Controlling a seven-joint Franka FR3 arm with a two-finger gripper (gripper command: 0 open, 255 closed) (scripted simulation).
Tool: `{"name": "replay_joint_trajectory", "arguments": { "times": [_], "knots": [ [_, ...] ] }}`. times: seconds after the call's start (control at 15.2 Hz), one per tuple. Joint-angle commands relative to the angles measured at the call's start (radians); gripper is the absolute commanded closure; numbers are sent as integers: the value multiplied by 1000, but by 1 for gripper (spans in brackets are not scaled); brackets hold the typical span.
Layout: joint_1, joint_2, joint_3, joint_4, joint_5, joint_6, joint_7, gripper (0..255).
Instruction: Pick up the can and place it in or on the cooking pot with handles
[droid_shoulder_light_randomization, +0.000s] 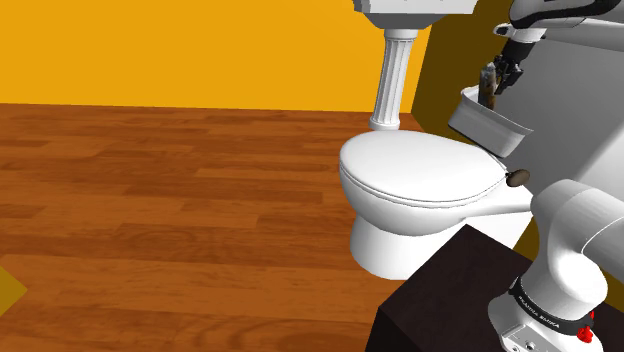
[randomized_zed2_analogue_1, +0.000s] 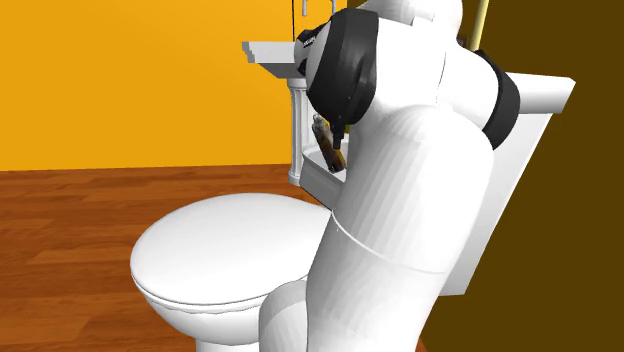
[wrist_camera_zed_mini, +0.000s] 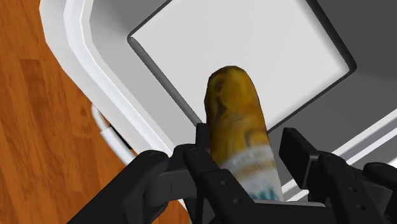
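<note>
We find white lettering on the black band (droid_shoulder_light_randomization: 548, 313) round the arm (droid_shoulder_light_randomization: 578, 235) in the shoulder view, too small for us to read. The label (wrist_camera_zed_mini: 256, 170) on the can (wrist_camera_zed_mini: 235, 114) carries blurred markings. We make out no word there.

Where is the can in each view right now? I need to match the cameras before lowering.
Shoulder view: upper right, the can hangs just above the white pot.
Second exterior view: upper middle, brownish, against the big arm's left edge, over the pot's rim.
Wrist view: centre, standing up between the fingers of the gripper, over the pot's inside.
Shared landmark: the white pot.
</note>
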Motion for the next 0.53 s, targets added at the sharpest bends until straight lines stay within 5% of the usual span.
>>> {"name": "replay_joint_trajectory", "arguments": {
  "times": [0.0,0.07,0.13,0.4,0.46],
  "knots": [
    [-6,-47,-47,2,-10,-5,6,255],
    [0,-40,-57,1,-2,-3,1,255],
    [9,-50,-66,4,-11,-1,2,0],
    [-32,-26,-47,-76,6,63,2,0],
    [-7,-48,-45,2,-12,-5,7,0]
  ]
}}
